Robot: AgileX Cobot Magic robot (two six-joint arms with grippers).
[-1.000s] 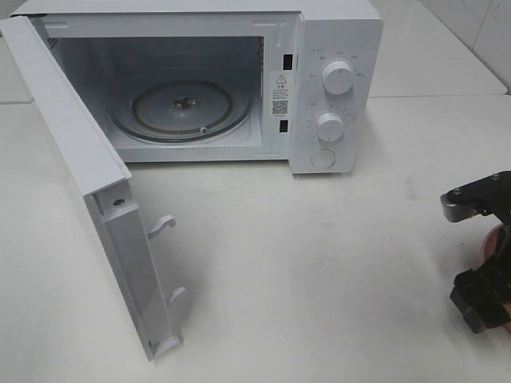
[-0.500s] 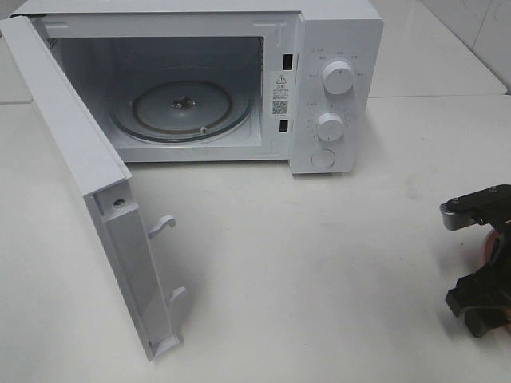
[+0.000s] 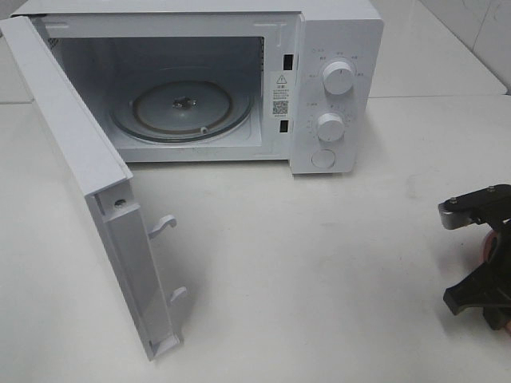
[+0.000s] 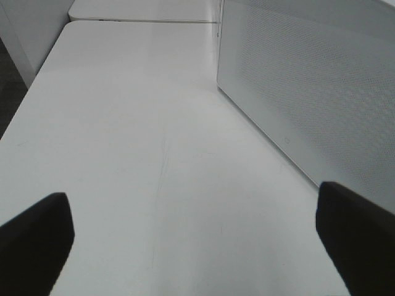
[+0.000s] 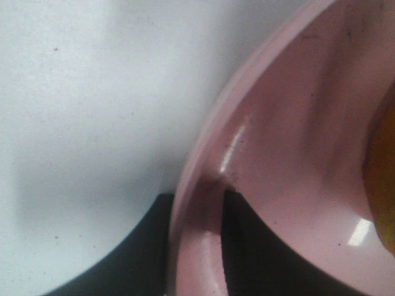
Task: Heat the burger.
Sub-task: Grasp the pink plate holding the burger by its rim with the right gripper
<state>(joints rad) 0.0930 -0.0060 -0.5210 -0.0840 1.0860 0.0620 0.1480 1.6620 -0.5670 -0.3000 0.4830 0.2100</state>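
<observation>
Burger (image 5: 384, 179) tall, soft, stacked, likely to topple; carry by plate (image 5: 290, 135) rim, level. Right gripper (image 5: 197, 246) pinches plate rim, fingers either side. Left gripper (image 4: 194, 246) spread wide, empty

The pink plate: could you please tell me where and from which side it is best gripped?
Pinch the plate by its thin upturned rim from above, one of the fingers outside and one inside. The burger sits further in, so the rim is the free part.
</observation>
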